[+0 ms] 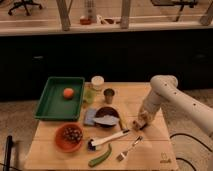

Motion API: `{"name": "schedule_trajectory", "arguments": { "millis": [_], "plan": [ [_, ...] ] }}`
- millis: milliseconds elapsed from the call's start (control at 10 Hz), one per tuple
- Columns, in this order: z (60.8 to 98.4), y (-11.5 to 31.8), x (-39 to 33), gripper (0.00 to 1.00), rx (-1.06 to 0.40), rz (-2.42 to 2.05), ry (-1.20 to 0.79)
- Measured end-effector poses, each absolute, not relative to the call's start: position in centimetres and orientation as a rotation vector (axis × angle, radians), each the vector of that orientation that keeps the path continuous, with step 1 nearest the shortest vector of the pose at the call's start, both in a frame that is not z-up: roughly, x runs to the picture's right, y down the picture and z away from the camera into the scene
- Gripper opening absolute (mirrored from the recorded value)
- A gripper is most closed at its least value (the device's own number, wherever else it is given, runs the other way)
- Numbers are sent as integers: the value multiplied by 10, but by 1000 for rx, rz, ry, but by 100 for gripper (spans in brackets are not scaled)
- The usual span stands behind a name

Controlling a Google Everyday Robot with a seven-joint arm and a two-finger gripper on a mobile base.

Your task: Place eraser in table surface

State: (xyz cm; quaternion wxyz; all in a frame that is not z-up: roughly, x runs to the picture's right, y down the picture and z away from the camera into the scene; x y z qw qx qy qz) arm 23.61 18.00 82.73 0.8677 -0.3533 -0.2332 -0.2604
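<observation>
The white arm [172, 97] comes in from the right, bends at its rounded elbow and reaches down-left, with the gripper [140, 121] held low at its end, pointing downward.

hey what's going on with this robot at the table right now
The robot's single white arm is reaching down over the right side of the table surface, with its gripper low, right at the wood next to the dark bowl. A small tan object at the gripper looks like the eraser, apparently being set down there. Nearby lie a white-handled brush, a fork and a green vegetable. The green tray on the left holds an orange fruit.
</observation>
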Motion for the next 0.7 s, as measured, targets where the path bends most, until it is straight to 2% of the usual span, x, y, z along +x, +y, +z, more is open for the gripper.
{"name": "schedule_trajectory", "arguments": {
  "millis": [100, 200, 700],
  "plan": [
    [828, 183, 236, 2, -743, -542, -484],
    [829, 185, 234, 10, -745, -539, -480],
    [832, 197, 230, 61, -770, -530, -473]
  ]
}}
